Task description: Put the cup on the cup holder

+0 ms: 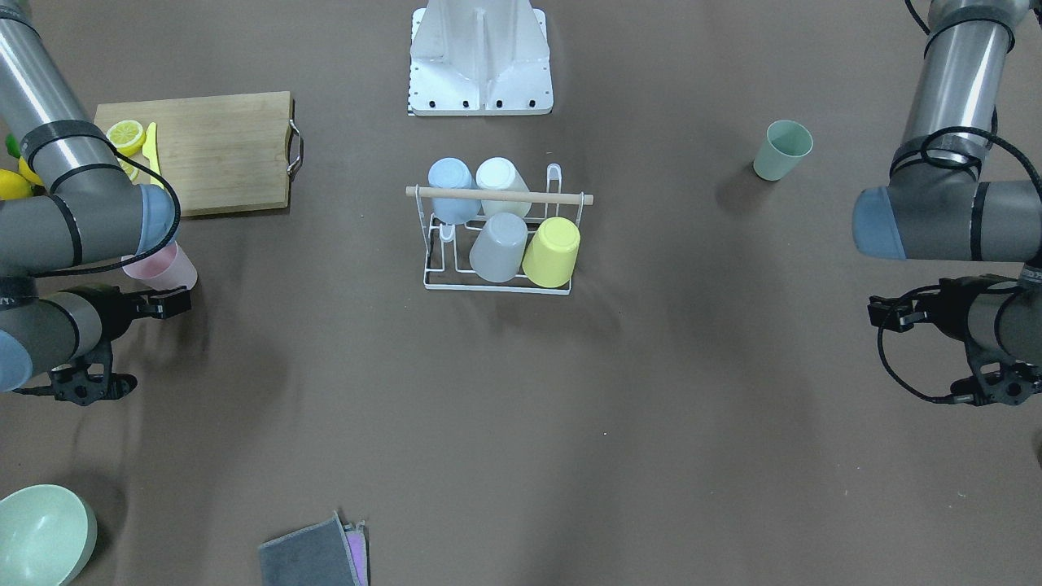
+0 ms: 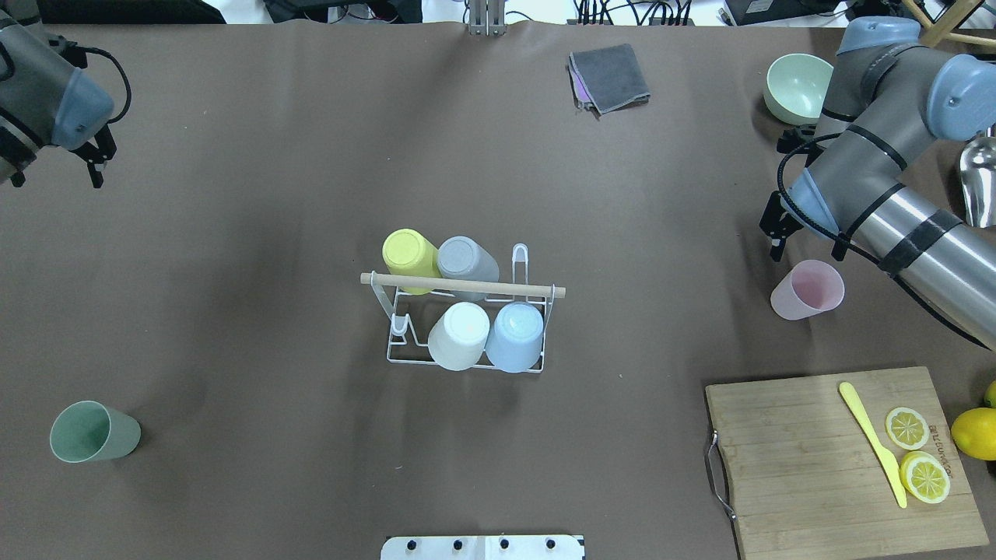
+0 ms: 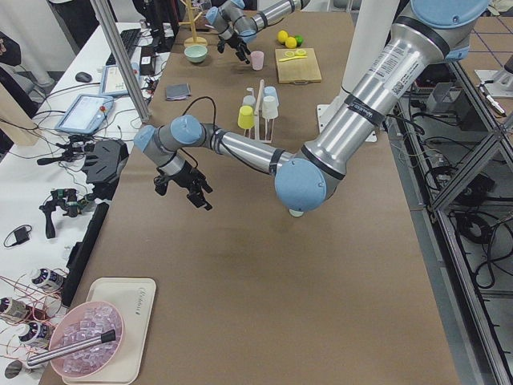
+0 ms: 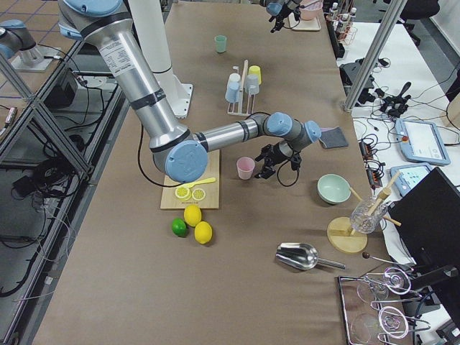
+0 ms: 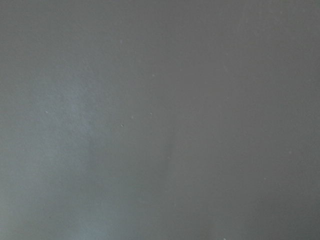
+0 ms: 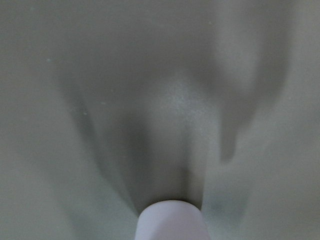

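I count four cups (image 2: pixel 459 336) on the cup holder (image 2: pixel 463 286) and two on the desk (image 2: pixel 233 233): pink cup (image 2: pixel 808 289), green cup (image 2: pixel 93 432). The left tool (image 3: pixel 183 196) and right tool (image 2: pixel 805 253) stand apart.

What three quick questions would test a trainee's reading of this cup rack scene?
1. How many cups sit on the cup holder? A: two. B: four. C: six.
2. True or false: the pink cup lies on its side.
3. Fill in: the loose cup on the robot's left side is ____ in colour.
Key: 1 B; 2 false, it stands upright on the table; 3 green.
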Controlling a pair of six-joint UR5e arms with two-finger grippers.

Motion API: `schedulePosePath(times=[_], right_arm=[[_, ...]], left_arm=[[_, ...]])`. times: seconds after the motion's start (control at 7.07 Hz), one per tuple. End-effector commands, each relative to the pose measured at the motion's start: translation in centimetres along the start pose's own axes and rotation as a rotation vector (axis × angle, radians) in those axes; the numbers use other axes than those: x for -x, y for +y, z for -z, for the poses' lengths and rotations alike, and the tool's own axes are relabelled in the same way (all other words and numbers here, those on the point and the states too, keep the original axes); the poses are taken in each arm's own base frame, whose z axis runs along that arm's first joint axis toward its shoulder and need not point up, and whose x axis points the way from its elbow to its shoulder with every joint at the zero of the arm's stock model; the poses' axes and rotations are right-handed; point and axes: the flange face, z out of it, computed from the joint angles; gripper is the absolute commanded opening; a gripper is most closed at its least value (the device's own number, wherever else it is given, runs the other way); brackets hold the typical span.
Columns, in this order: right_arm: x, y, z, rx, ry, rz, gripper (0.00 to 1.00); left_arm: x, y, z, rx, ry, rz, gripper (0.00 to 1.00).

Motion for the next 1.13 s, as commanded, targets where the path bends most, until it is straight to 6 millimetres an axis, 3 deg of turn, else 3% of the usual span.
schedulePosePath(times=[0.0,0.57,0.85,0.99], right_arm=[[0.5,-0.2,-0.8,0.019,-0.019,-0.001,0.99],[0.8,-0.3,-1.2,0.057,-0.014,0.021,0.99],[0.2,-0.2,-1.4,0.069,-0.014,0.058,0.99],[-0.1,-0.2,-1.5,0.070,-0.014,0.064,0.99]], left_arm=[[-1.8,0.4,-1.0,0.027,0.032,-0.036,0.98],[-7.4,2.7,-5.1,0.111,0.035,-0.120,0.98],[-9.1,5.0,-7.3,0.172,0.002,-0.148,0.98],[-9.8,5.9,-9.4,0.195,-0.023,-0.161,0.98]])
